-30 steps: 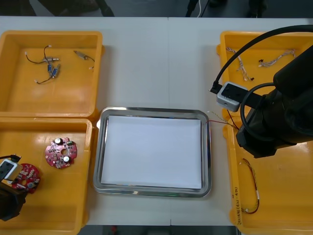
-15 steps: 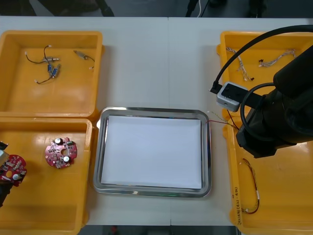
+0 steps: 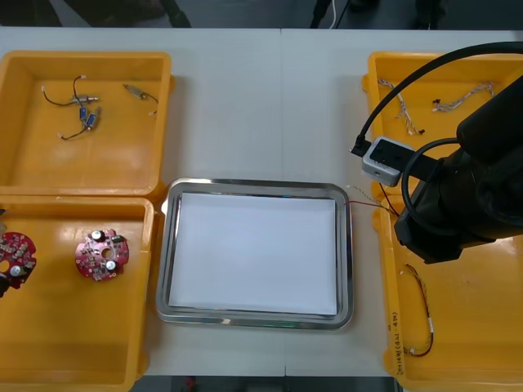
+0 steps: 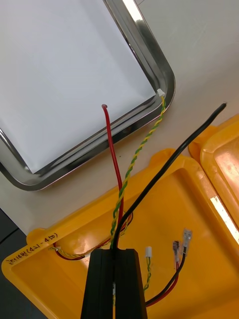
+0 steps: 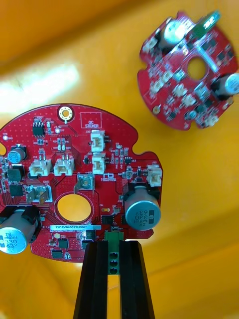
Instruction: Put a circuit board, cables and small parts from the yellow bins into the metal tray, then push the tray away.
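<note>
The front camera looks steeply down on the table (image 3: pixel 261 106), tray (image 3: pixel 162 245) centred between the bins (image 3: pixel 82 343). The right wrist camera looks closely past its cables (image 4: pixel 130 169) onto a tray corner. The left wrist camera, even nearer, faces a board (image 5: pixel 74 169) and second board (image 5: pixel 186 70), both small at the front view's left.

The round red circuit board (image 5: pixel 74 184) gripped by the left pincer (image 5: pixel 113 259) carries a white printed box (image 5: pixel 90 121) reading "QC STICKER". It also has a narrow white label strip (image 5: pixel 71 227) with a long code beginning "25DRV0400", its last digits unclear, and a silver cylinder cap (image 5: pixel 142 213) whose printed numbers cannot be read with certainty. Handwritten black figures in brackets, roughly "4.21 - 4.30", stand on the rim of the near right yellow plastic bin (image 4: pixel 32 249).
</note>
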Robot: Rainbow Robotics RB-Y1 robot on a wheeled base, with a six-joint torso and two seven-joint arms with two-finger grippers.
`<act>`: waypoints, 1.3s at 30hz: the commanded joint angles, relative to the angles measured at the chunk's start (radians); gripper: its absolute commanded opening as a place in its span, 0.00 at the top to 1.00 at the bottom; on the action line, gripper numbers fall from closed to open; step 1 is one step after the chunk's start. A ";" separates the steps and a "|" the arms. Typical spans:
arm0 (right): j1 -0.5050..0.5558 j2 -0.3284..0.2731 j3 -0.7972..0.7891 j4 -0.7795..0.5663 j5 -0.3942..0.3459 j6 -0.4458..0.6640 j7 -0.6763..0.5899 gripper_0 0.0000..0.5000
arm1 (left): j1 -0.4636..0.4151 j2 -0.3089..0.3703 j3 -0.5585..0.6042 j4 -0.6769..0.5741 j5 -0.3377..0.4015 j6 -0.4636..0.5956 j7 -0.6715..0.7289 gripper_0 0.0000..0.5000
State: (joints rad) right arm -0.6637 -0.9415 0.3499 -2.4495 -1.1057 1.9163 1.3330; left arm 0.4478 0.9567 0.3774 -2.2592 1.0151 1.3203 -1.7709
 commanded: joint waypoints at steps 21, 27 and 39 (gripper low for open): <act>-0.033 -0.006 0.011 -0.022 -0.005 0.004 -0.040 1.00 | -0.342 -0.006 -0.087 -0.299 -0.047 0.369 0.452 1.00; -0.033 -0.006 0.011 -0.023 -0.003 0.004 -0.040 1.00 | -0.436 0.001 -0.183 -0.315 -0.049 0.392 0.531 1.00; -0.033 -0.006 0.011 -0.022 -0.002 0.004 -0.040 1.00 | -0.617 0.011 -0.410 -0.315 -0.098 0.392 0.628 1.00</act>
State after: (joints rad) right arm -0.6637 -0.9415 0.3499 -2.4498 -1.1057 1.9163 1.3300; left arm -0.0983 0.9555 0.0251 -2.5423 0.9306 1.7045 -1.2438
